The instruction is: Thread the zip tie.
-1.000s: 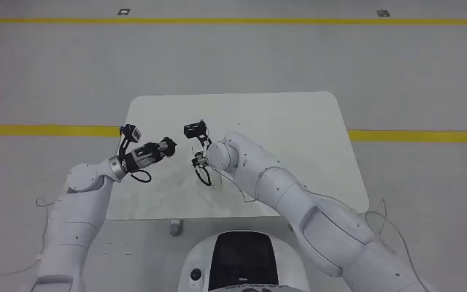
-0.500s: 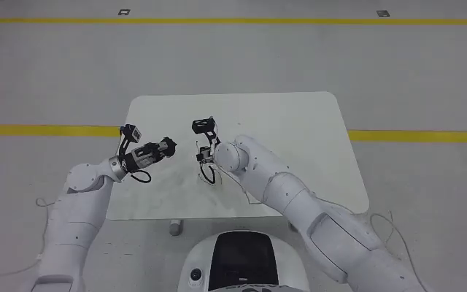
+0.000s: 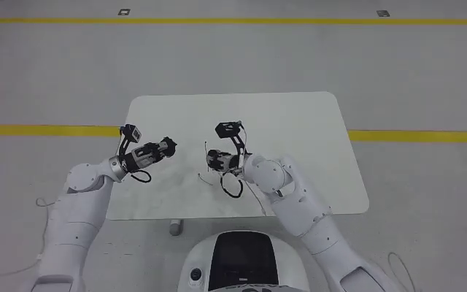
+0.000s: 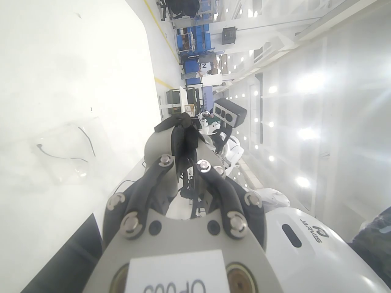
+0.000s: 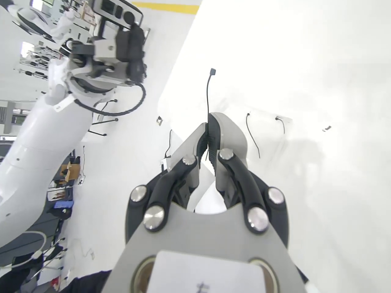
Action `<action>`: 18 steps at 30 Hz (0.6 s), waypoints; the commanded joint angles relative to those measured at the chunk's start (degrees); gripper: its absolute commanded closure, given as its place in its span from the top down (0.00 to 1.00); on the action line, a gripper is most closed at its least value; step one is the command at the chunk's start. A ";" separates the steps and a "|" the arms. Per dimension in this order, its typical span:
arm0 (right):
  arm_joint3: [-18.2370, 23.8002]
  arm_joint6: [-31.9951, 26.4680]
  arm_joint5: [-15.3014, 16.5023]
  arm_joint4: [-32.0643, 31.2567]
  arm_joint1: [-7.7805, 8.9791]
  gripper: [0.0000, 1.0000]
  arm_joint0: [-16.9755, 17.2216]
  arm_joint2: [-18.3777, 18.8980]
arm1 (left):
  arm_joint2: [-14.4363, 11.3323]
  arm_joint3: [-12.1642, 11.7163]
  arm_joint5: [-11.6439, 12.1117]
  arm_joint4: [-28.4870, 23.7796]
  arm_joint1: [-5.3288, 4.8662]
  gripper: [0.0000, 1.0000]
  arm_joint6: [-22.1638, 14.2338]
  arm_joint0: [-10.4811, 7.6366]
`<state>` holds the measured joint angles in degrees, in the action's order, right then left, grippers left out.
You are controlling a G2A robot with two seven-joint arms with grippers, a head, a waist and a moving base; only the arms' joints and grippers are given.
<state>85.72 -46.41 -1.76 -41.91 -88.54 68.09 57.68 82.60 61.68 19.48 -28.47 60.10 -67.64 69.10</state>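
Pinches the black zip tie [image 5: 208,92] in the right gripper [image 5: 208,123], head end sticking out past the fingertips, above the white table [image 3: 306,124]; faces the left gripper [image 4: 183,123], fingers pressed together, near but apart; cannot tell whether anything sits between those; below, on a clear plastic sheet [image 4: 67,141], spare ties [image 5: 251,138] lying loose.

Black zip tie [image 5: 208,92], white table [image 3: 306,131], yellow floor lines [image 3: 233,20].
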 commanded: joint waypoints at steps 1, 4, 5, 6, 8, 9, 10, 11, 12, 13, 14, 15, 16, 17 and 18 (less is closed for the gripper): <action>1.25 2.53 -1.45 -1.01 -0.08 0.00 0.33 -0.79 | 0.00 0.00 0.00 0.00 0.00 0.00 0.00 0.00; 1.47 8.65 -3.62 -0.95 -0.77 0.00 0.10 -3.13 | 0.00 0.00 0.00 0.00 0.00 0.00 0.00 0.00; 1.24 12.69 -4.91 -1.20 -1.05 0.00 0.24 -3.61 | 0.00 0.00 0.00 0.00 0.00 0.00 0.00 0.00; 1.08 16.06 -5.80 -0.88 -1.37 0.00 0.57 -4.40 | 0.00 0.00 0.00 0.00 0.00 0.00 0.00 0.00; -0.17 19.41 -5.69 -0.68 -1.97 0.00 0.09 -6.61 | 0.00 0.00 0.00 0.00 0.00 0.00 0.00 0.00; -0.70 20.21 -6.17 -1.69 -2.05 0.00 -0.17 -7.09 | 0.00 0.00 0.00 0.00 0.00 0.00 0.00 0.00; -0.70 20.21 -6.17 -1.69 -2.05 0.00 -0.17 -7.09 | 0.00 0.00 0.00 0.00 0.00 0.00 0.00 0.00; -0.70 20.21 -6.17 -1.69 -2.05 0.00 -0.17 -7.09 | 0.00 0.00 0.00 0.00 0.00 0.00 0.00 0.00; -0.70 20.21 -6.17 -1.69 -2.05 0.00 -0.17 -7.09 | 0.00 0.00 0.00 0.00 0.00 0.00 0.00 0.00; -0.70 20.21 -6.17 -1.69 -2.05 0.00 -0.17 -7.09 | 0.00 0.00 0.00 0.00 0.00 0.00 0.00 0.00; -0.70 20.21 -6.17 -1.69 -2.05 0.00 -0.17 -7.09 | 0.00 0.00 0.00 0.00 0.00 0.00 0.00 0.00; -0.70 20.21 -6.17 -1.69 -2.05 0.00 -0.17 -7.09 | 0.00 0.00 0.00 0.00 0.00 0.00 0.00 0.00; -0.70 20.21 -6.17 -1.69 -2.05 0.00 -0.17 -7.09 | 0.00 0.00 0.00 0.00 0.00 0.00 0.00 0.00; -0.70 20.21 -6.17 -1.69 -2.05 0.00 -0.17 -7.09 | 0.00 0.00 0.00 0.00 0.00 0.00 0.00 0.00; -0.39 20.63 -5.26 -1.69 -2.03 0.00 0.11 -7.29 | 0.00 0.00 0.00 0.00 0.00 0.00 0.00 0.00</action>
<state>85.05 -26.17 -7.89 -43.59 -90.59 67.96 50.57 82.60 61.68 19.48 -28.47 60.10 -67.64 69.10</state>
